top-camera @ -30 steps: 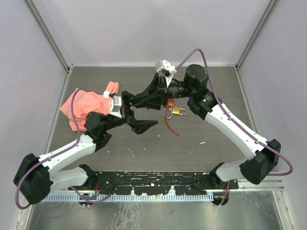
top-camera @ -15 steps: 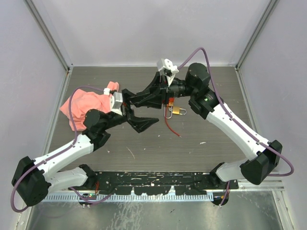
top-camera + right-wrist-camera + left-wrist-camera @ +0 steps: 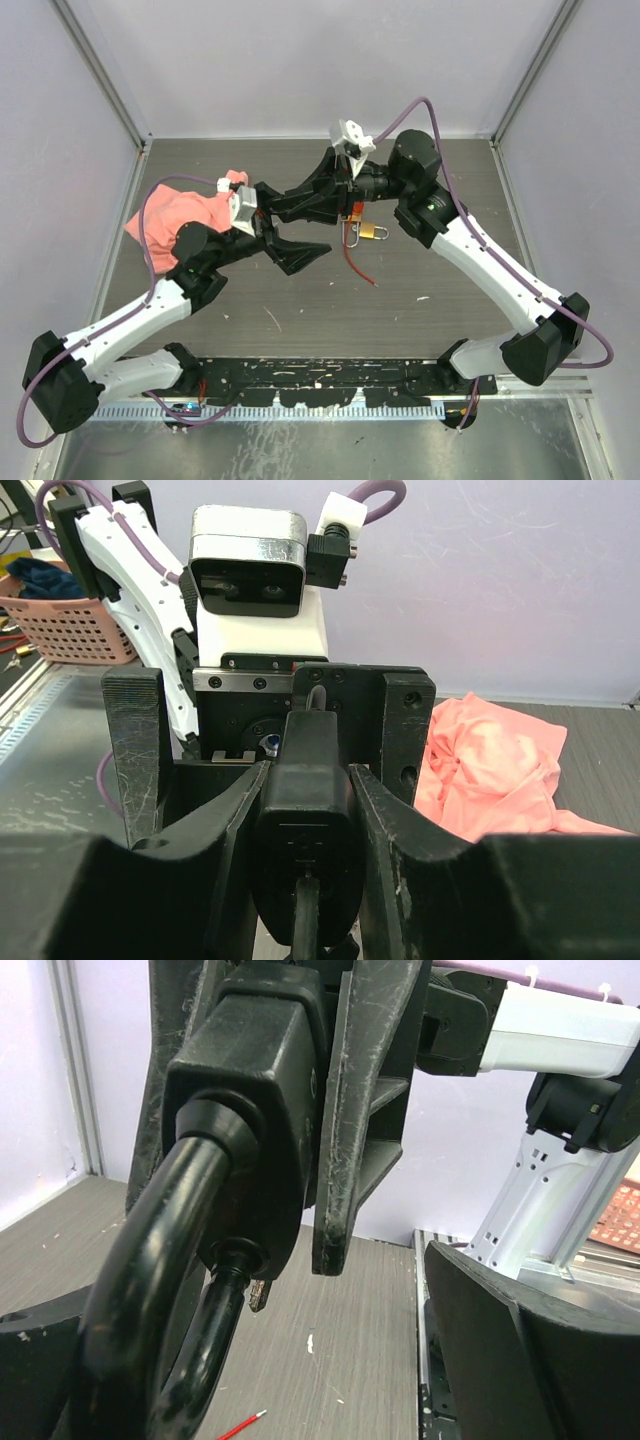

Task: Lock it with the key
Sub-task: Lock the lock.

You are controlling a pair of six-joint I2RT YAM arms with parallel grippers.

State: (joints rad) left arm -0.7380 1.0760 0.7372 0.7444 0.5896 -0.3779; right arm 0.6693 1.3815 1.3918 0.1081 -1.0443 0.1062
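A black padlock (image 3: 305, 825) is clamped by its body between the fingers of my right gripper (image 3: 292, 205), held above the table. Its thick black shackle (image 3: 150, 1260) loops toward my left gripper (image 3: 318, 226), which stands wide open around it, the fingers apart from it. A thin dark piece (image 3: 305, 925) sticks out of the lock's near face; I cannot tell whether it is the key. A small brown tip (image 3: 258, 1295) shows just under the lock body.
A small brass padlock (image 3: 372, 232) with a red cord (image 3: 356, 264) lies on the table under the right wrist. A pink cloth (image 3: 178, 212) is bunched at the left. Side walls close in the table (image 3: 450, 300).
The left arm has crept slightly up and right, bringing its open fingers closer round the held padlock. The right gripper keeps its hold and has barely shifted.
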